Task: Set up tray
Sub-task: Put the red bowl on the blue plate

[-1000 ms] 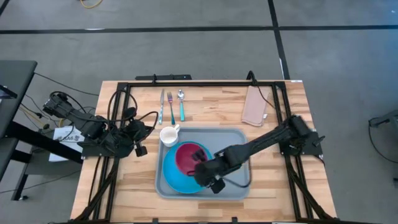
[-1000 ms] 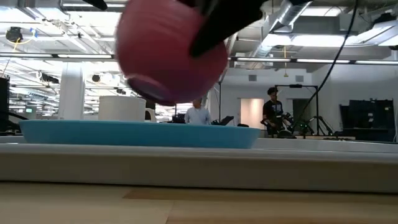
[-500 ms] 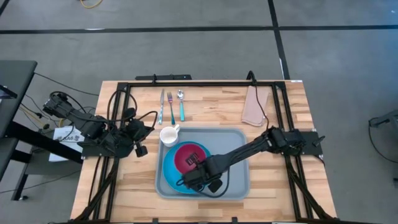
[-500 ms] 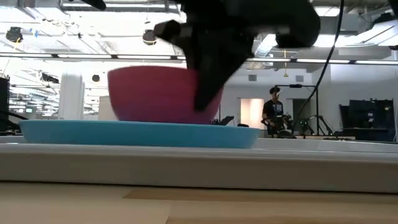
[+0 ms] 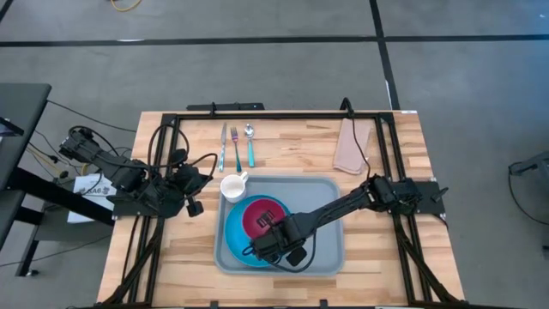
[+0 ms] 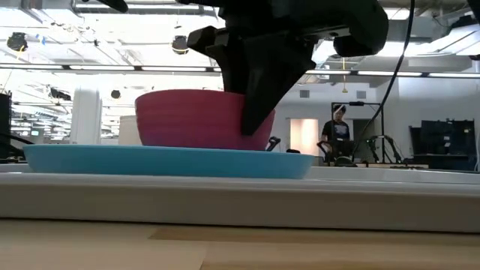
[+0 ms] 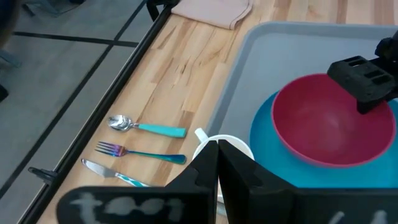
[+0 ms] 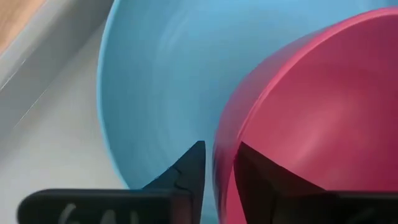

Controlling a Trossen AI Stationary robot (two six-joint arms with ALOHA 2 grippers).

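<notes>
The grey-blue tray (image 5: 330,251) (image 7: 292,43) lies on the wooden table. On it rests a round blue plate (image 5: 233,242) (image 6: 165,160), and a red bowl (image 5: 262,213) (image 6: 191,120) stands upright on the plate. My right gripper (image 5: 273,234) (image 8: 217,171) is opening at the bowl's rim. A white mug (image 5: 232,185) stands at the tray's far-left corner. My left gripper (image 5: 199,182) (image 7: 217,168) waits shut, left of the mug and clear of it. My right gripper is loosening around the red bowl's rim (image 8: 222,142) on its near-right side. One finger (image 8: 186,168) stands outside the wall and the other finger (image 8: 258,177) inside. The fingers come from above, slanting down. The bowl sits upright with its base on the blue plate.
A knife, a fork and a teal-handled spoon (image 5: 236,146) (image 7: 140,127) lie side by side beyond the tray. A folded beige napkin (image 5: 352,146) lies at the far right. Black frame rails (image 5: 257,116) run along the table's edges. People stand in the room behind.
My right gripper came down and is now opening at the bowl's rim. The bowl, lifted and tilted above the plate a second ago, levelled out and now stands upright on the blue plate.
</notes>
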